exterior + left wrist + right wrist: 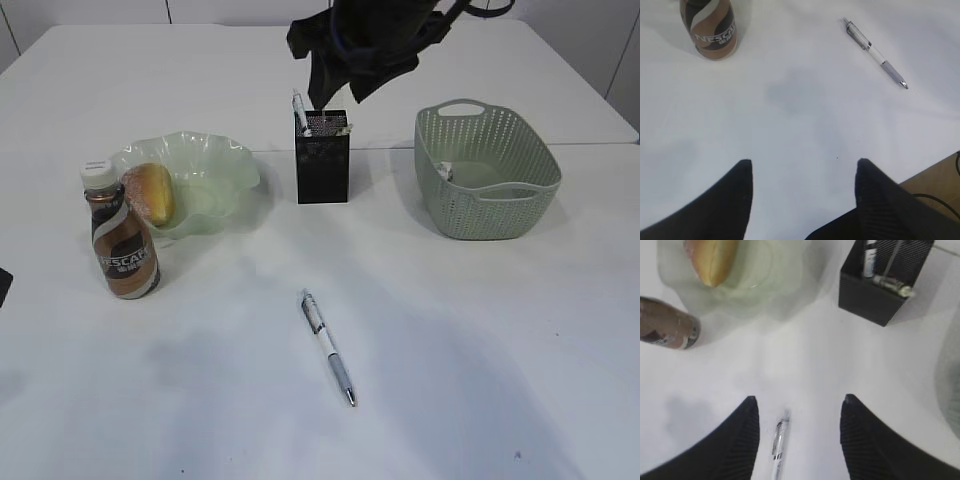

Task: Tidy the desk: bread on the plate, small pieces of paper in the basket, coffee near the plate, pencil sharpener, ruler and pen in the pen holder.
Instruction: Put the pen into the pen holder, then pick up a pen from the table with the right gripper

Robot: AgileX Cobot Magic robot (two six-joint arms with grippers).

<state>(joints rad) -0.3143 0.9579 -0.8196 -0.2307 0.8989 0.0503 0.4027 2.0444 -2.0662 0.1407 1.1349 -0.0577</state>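
A white and grey pen (pixel 328 348) lies loose on the table, in front of the black mesh pen holder (pixel 322 160). My right gripper (pixel 799 398) hovers open high above the pen (pixel 779 445), whose tip shows between the fingers. My left gripper (pixel 803 161) is open and empty over bare table, with the pen (pixel 875 51) far ahead to its right. The bread (pixel 150 192) lies on the green glass plate (pixel 215 185). The coffee bottle (pixel 122 235) stands upright just in front of the plate. A pen-like item (pixel 299 108) sticks out of the holder. I cannot make out the ruler or the pencil sharpener.
A green basket (pixel 487 170) stands right of the holder with a small piece of paper (pixel 445 172) inside. The right arm (pixel 370 40) hangs above the holder. The table's near edge (pixel 932 172) shows right of the left gripper.
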